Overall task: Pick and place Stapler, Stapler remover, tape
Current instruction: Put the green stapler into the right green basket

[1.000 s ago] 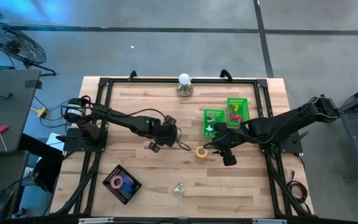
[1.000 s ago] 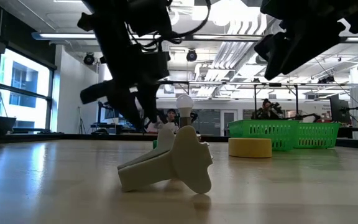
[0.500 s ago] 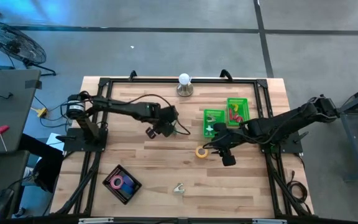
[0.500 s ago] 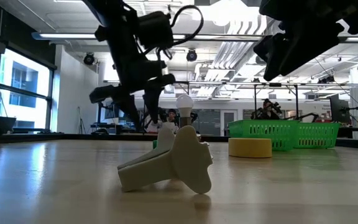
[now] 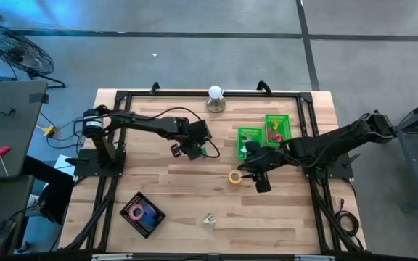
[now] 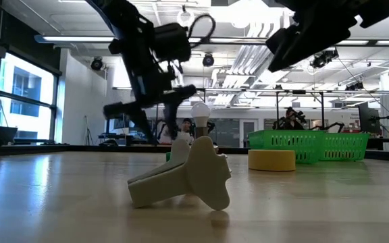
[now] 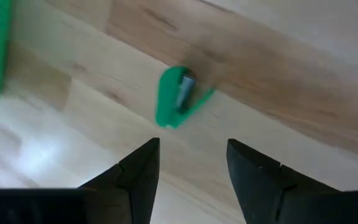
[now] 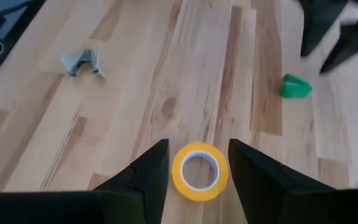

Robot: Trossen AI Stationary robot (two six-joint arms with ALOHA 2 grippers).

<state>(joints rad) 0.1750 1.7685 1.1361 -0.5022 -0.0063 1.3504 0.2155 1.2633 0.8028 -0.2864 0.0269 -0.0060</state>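
A small green stapler [image 7: 179,98] lies on the table just ahead of my left gripper [image 7: 191,149], which hovers open over the table's middle [image 5: 189,151]. The yellow tape roll [image 8: 199,171] lies flat on the wood. My right gripper [image 8: 194,149] is open above it, with a finger on either side and apart from it; it shows in the high view [image 5: 257,178] beside the roll [image 5: 234,176]. A grey staple remover [image 5: 208,220] stands near the near edge. A pink tape roll [image 5: 143,212] lies in a black box.
Two green bins [image 5: 250,143] [image 5: 276,129] stand side by side to the right of the middle, holding small items. A light bulb on a stand [image 5: 215,98] is at the far edge. The black box [image 5: 130,220] sits near the near left corner.
My left gripper has moved toward the far edge, staying open. My right gripper has shifted slightly left, toward the yellow roll. None of the objects on the table has moved.
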